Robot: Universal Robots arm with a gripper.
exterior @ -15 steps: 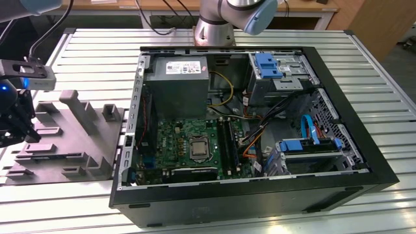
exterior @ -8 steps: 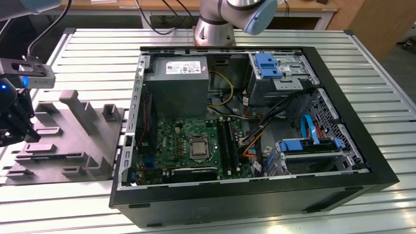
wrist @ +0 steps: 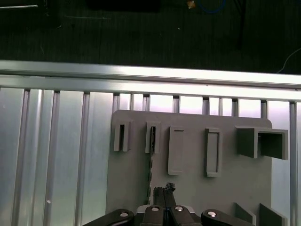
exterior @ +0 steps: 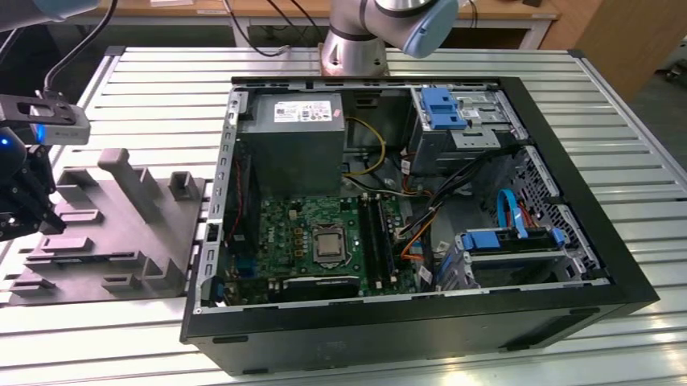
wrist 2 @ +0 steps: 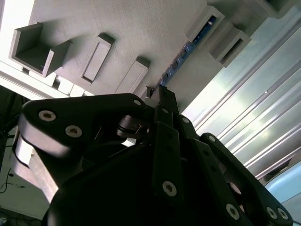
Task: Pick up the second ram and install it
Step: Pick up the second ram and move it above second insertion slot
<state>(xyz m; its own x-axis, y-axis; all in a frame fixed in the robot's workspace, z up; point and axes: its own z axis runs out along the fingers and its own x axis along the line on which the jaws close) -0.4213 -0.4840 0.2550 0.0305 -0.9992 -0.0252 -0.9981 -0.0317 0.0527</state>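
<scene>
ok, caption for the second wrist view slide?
Pincer at one end of the second ram, which stands on edge in the grey holder slots.

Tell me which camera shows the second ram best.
The second wrist view: the second ram shows its blue face, set in the gray holder. The first wrist view has it edge-on, a thin dark line. The exterior view gives the gray holder.

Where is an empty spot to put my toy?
Bare table slats lie to the exterior view's right of the computer case and between the grey holder tray and the table's far edge. The tray is crowded with posts, the case with parts.
</scene>
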